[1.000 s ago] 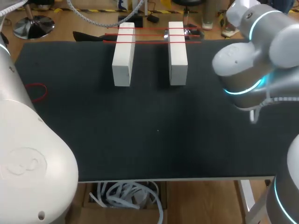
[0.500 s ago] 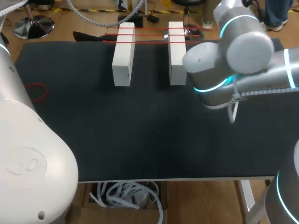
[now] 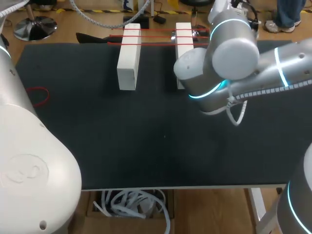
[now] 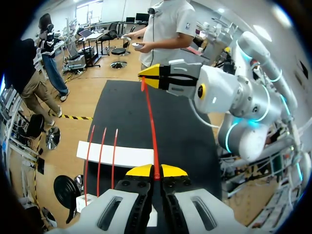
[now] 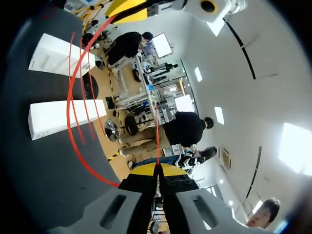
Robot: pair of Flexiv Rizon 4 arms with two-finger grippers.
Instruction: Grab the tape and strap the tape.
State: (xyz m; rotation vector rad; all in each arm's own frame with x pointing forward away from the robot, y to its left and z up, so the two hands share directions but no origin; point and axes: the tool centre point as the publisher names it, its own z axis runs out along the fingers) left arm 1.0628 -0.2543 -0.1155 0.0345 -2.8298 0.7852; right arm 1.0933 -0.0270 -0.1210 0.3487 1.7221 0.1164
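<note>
Over the far right of the worktop (image 3: 146,146), my right arm (image 3: 229,58) has swung left to the right block (image 3: 183,34), so strapping looks close. Both my left hand (image 4: 156,171) and right hand (image 5: 158,169) pinch the tape (image 4: 150,122), stretched between them. Three bands (image 3: 156,35) cross that block and the left block (image 3: 127,58) at their far ends. The near ends are bare, with open worktop nearer.

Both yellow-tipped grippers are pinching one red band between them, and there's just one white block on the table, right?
Not quite: the head view shows two, a left white block beside a right white block. The left gripper and right gripper do pinch one red band.
</note>
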